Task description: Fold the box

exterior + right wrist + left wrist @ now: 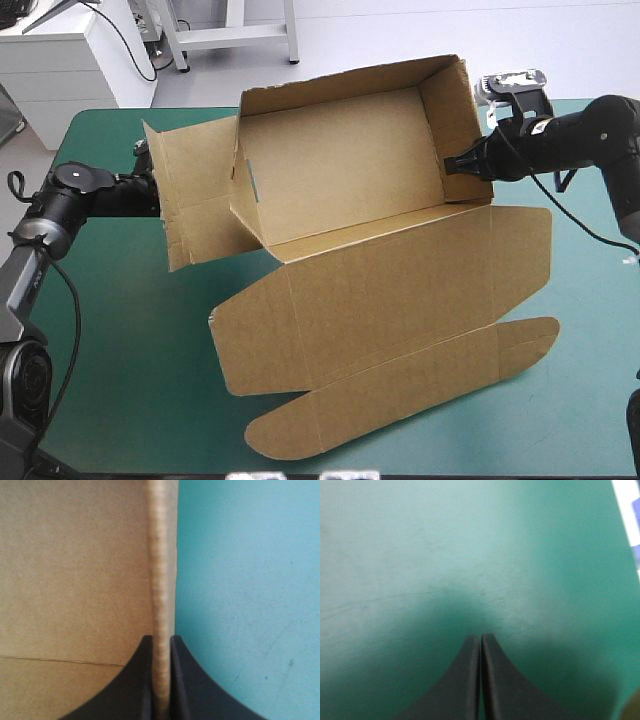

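The brown box stands in the middle of the table as an open tray with back and right walls raised. Its lid lies flat toward the near edge, with a rounded flap at the end. A loose side flap stands at the left. My right gripper is shut on the right wall, and the board's edge runs between the fingers. In the high view the left flap hides my left gripper. In its own view the left gripper is shut and holds nothing, above bare teal-green cover.
Bare teal-green cover lies to the near left and also to the near right of the lid. The table's far edge runs just behind the box's back wall. The right arm's cable trails over the table's right side.
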You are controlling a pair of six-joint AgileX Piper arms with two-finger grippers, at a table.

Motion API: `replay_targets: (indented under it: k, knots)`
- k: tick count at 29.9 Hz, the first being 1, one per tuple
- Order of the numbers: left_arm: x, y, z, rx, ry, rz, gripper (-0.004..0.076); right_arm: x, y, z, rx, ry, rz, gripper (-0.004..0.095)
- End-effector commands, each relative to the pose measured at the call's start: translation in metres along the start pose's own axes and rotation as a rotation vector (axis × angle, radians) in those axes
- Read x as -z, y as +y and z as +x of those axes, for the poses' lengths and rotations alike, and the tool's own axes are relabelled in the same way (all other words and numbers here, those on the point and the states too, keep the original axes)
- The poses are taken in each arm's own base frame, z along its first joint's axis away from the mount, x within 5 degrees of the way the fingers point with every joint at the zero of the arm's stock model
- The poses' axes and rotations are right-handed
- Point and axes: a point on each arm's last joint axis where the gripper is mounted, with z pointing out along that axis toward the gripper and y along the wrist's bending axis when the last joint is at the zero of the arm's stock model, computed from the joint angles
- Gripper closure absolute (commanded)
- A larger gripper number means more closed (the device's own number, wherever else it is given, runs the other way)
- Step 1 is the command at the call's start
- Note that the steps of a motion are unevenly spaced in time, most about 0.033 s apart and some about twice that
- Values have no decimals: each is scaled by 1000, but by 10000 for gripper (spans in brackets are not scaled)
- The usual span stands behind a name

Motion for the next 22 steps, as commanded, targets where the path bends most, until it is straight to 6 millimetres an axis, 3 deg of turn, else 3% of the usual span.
replay_targets:
  k: [1,9,22]
  knots:
    - [28,-50,-11,-4,-126,242,731,12,4,-12,-7,-117,-13,927]
    - [56,-84,-8,-63,-191,334,731,3,-4,-15,3,-123,36,927]
    - [59,-92,1,-113,-110,399,731,-1,-13,-12,33,-77,115,927]
